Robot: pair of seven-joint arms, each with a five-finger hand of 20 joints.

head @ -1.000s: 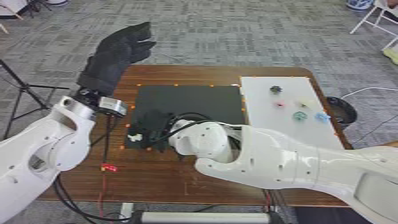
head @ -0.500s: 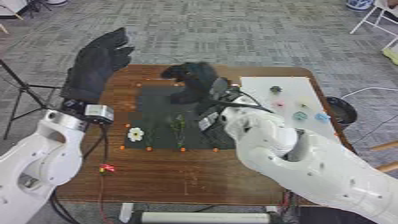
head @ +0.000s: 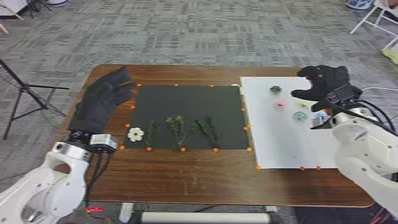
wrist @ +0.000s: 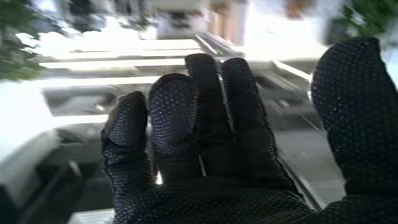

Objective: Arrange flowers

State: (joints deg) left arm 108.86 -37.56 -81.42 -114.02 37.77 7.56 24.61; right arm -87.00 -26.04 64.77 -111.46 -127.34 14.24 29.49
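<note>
White flower and green sprigs line the black mat's near edge; farther up, teal and pink blooms on the white sheet! Left hand loose and empty, right hand beyond, fingers released: best come straight down, pinch one bloom lightly, lift clear of its neighbours.

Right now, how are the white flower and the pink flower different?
The white flower lies on the black mat, but the pink flower lies on the white sheet. The white flower has a green stem beside it, while the pink flower has a dark flower near it. Both are flowers, and neither is in a hand.
</note>
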